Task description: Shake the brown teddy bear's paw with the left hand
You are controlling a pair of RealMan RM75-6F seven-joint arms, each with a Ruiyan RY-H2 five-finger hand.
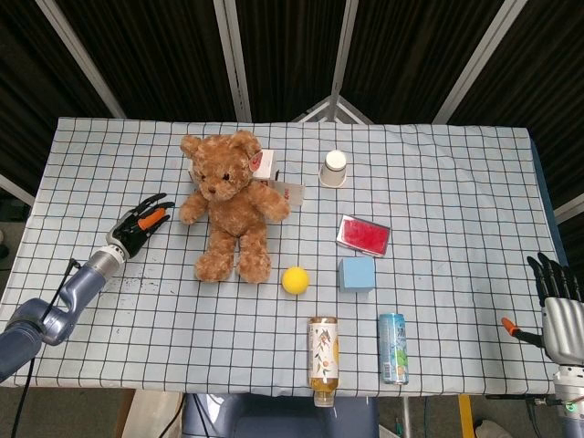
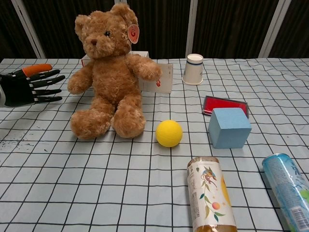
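The brown teddy bear [image 1: 229, 203] [image 2: 108, 72] sits upright on the checked tablecloth, its arms spread. Its paw [image 1: 190, 213] [image 2: 77, 85] nearest my left hand sticks out to the left. My left hand [image 1: 141, 224] [image 2: 30, 87] hovers just left of that paw, a short gap apart, its black fingers spread and pointing at the bear, the orange thumb on top. It holds nothing. My right hand [image 1: 558, 310] hangs off the table's right front corner, fingers straight and apart, empty; the chest view does not show it.
A white box [image 1: 265, 165] and a card [image 2: 160, 77] stand behind the bear. A paper cup [image 1: 335, 168], red tin [image 1: 363, 234], blue cube [image 1: 357, 273], yellow ball [image 1: 295, 279], lying bottle [image 1: 323, 355] and can [image 1: 393, 348] fill the middle and front right.
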